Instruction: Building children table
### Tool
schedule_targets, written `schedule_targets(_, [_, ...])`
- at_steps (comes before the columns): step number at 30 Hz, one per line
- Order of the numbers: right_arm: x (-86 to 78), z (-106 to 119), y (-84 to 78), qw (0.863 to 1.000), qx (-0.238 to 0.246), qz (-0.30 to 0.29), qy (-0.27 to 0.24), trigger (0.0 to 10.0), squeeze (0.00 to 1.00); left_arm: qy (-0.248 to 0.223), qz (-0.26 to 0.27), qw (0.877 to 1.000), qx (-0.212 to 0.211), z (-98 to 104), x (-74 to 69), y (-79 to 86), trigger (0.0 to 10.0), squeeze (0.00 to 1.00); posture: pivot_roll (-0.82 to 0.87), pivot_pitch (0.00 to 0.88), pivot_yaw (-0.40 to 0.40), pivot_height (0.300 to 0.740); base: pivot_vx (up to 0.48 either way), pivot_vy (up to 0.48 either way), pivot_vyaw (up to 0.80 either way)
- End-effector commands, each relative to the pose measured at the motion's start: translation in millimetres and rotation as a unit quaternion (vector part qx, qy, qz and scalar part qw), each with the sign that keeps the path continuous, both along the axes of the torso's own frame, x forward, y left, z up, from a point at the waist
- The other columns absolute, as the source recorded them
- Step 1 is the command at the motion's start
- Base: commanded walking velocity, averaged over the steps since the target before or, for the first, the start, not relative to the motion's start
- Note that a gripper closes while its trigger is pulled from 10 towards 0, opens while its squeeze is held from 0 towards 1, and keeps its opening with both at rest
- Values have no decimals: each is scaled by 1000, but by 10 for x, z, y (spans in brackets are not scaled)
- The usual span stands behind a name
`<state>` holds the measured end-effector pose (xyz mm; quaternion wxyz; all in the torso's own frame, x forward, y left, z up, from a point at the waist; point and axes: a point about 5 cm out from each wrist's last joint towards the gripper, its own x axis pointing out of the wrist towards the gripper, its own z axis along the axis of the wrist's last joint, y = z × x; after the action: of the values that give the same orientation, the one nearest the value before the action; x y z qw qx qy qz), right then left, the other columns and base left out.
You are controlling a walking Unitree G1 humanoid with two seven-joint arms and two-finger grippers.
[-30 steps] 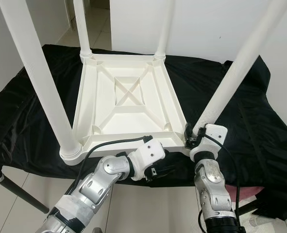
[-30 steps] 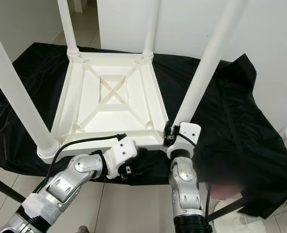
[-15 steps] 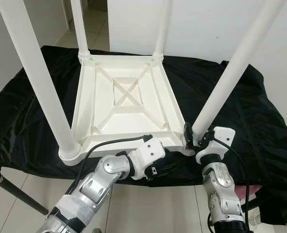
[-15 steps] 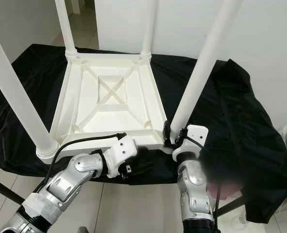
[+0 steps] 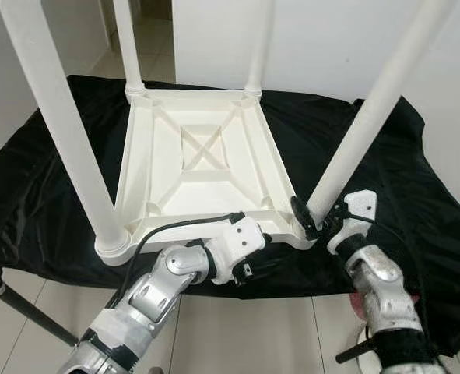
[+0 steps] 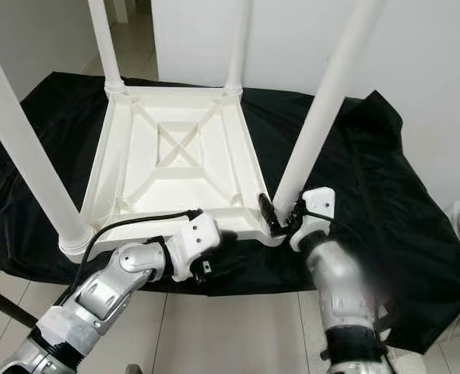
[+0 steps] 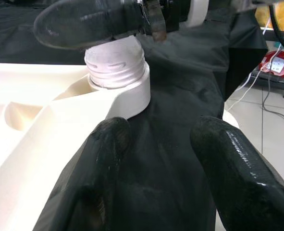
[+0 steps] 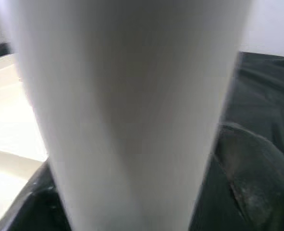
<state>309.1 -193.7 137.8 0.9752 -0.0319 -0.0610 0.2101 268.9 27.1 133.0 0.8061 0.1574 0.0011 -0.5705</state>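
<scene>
Four white cylindrical plastic legs stand up from an upturned white moulded-plastic children's table (image 5: 202,167), which lies underside-up on a tabletop draped in black glossy sheeting (image 5: 35,179). The underside shows a raised rim, diagonal ribs and a central rectangular panel with a cross.

Taking the upturned table as a clock face seen from the head camera, the legs sit at about 11 o'clock (image 5: 128,47), 1 o'clock (image 5: 259,47), 7 o'clock (image 5: 62,132) and 5 o'clock (image 5: 366,128). The 5 o'clock leg leans outward toward the robot's right; its base enters a threaded white collar (image 7: 117,72) at that corner.

Right claw (image 5: 314,222): positioned at the foot of the 5 o'clock leg, black fingers (image 6: 267,210) either side of it just above the collar. The right wrist view shows the white leg (image 8: 132,106) close between the two finger pads, but the claw is open around it. The right forearm is blurred in the head views.

Left claw (image 7: 156,144): below the near edge of the table, at roughly 6 o'clock, over the black sheeting. Its two fingers (image 7: 108,144) are spread apart, holding nothing, and point toward the 5 o'clock corner collar. A black cable (image 5: 175,230) runs along the left wrist housing.

White tiled floor (image 5: 50,300) lies beneath the near edge of the tabletop. A white wall (image 5: 331,39) stands behind.
</scene>
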Motion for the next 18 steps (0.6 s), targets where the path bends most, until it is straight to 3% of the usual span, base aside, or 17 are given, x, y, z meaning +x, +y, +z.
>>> schedule_targets(1, [19, -58, 5, 1000, -6, 18, 14, 0, 0, -3, 2, 1000, 6, -12, -5, 3, 10000, 0, -7, 19, -62, 740, 0, 0, 0])
schedule_targets(15, [32, -167, -33, 998, -14, 48, 44, 0, 0, -2, 14, 1000, 3, 3, 17, 19, 10000, 0, -6, 34, -67, 740, 0, 0, 0])
schedule_targets(16, [28, -167, -32, 998, -10, 46, 43, 10000, 0, -2, 15, 1000, 2, 6, 19, 19, 10000, 0, -7, 35, -67, 740, 0, 0, 0])
schedule_targets(18, [32, -161, -32, 999, -4, 16, 40, 10000, 0, -2, 15, 1000, 2, 5, 22, 17, 10000, 0, -10, 36, -66, 740, 0, 0, 0])
